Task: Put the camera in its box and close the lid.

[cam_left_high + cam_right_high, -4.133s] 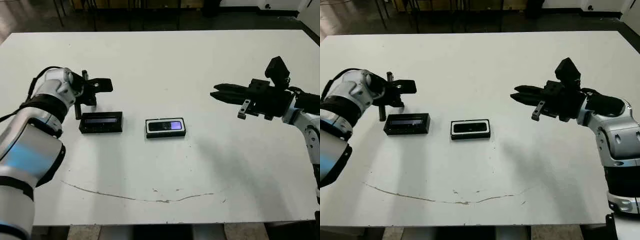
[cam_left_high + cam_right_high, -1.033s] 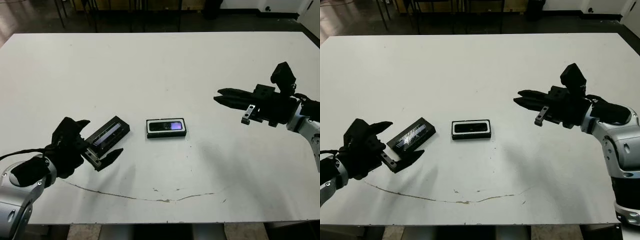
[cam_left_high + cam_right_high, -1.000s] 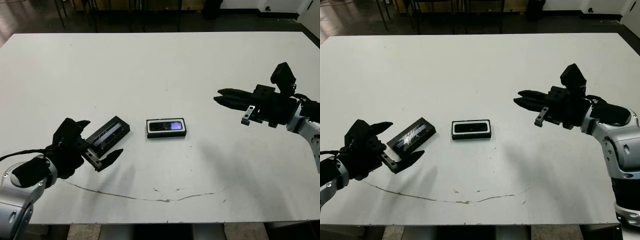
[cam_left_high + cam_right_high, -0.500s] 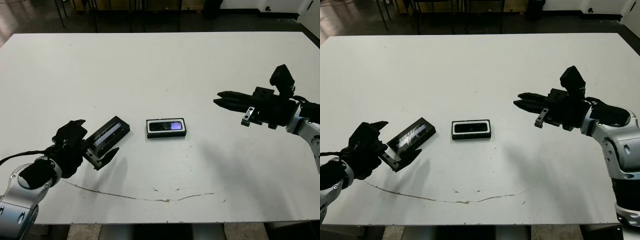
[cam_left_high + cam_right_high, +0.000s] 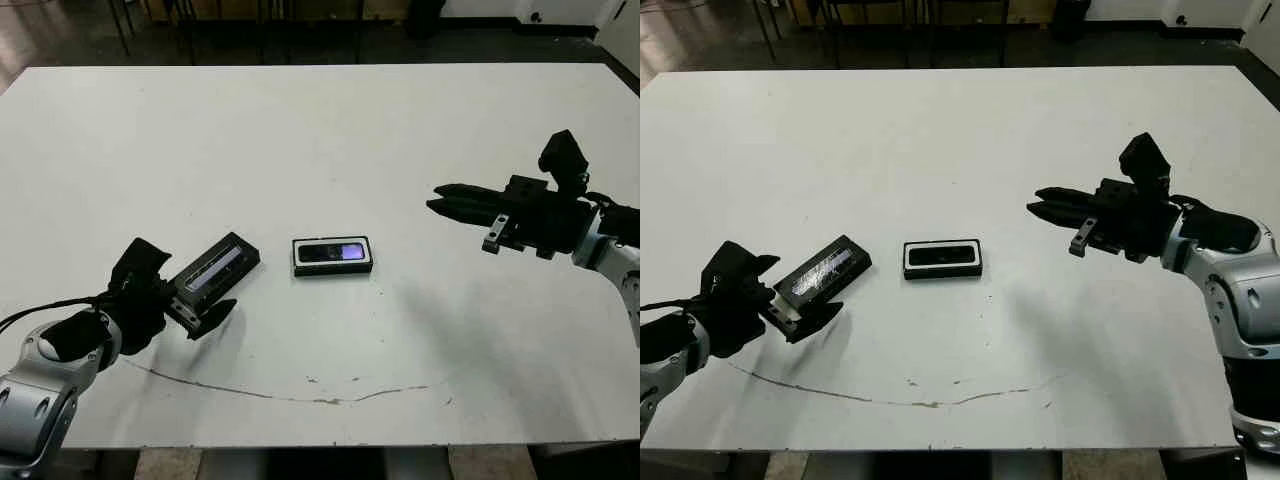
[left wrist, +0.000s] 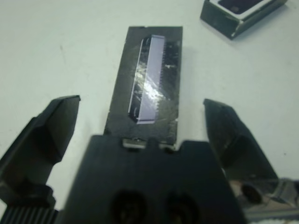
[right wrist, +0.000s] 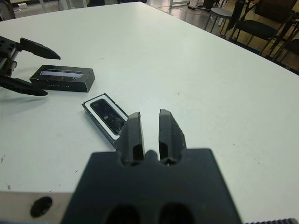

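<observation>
Left hand at lower left of the head frame, fingers spread wide to either side of the near end of the lid, not touching it. Lid lying flat and aslant on the white desk. Camera seated in the box at frame centre, purple screen up, just right of the lid and apart from it. Right hand at mid right, fingers nearly together, empty, well apart from the box.

Black lid with glossy window; black, white-lined box; white table.
</observation>
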You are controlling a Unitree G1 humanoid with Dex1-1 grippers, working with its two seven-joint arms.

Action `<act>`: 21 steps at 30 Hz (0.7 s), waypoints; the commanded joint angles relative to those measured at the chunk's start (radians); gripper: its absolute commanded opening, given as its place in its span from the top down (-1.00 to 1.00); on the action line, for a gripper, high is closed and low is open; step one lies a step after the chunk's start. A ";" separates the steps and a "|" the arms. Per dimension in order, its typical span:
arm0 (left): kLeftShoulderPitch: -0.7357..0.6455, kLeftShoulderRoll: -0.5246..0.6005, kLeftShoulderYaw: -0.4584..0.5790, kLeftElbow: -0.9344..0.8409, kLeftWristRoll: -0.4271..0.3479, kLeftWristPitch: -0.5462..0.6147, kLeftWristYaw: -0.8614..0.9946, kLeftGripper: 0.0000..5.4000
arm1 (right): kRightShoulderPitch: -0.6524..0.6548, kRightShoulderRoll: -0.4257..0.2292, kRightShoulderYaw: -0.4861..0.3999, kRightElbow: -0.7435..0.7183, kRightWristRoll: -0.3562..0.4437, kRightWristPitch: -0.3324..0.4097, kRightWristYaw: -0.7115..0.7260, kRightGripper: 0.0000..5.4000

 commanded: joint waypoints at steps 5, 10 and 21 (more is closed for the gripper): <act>0.006 0.012 -0.028 0.034 0.029 -0.036 0.011 -0.52 | 0.007 -0.018 0.005 0.006 -0.010 0.002 0.006 1.00; 0.025 -0.025 -0.005 0.040 0.011 -0.063 0.025 -0.06 | 0.006 -0.018 0.006 0.009 -0.007 0.008 0.007 1.00; 0.062 -0.070 0.026 -0.003 -0.039 -0.142 0.027 0.81 | 0.012 -0.017 0.010 0.008 -0.018 0.009 -0.001 1.00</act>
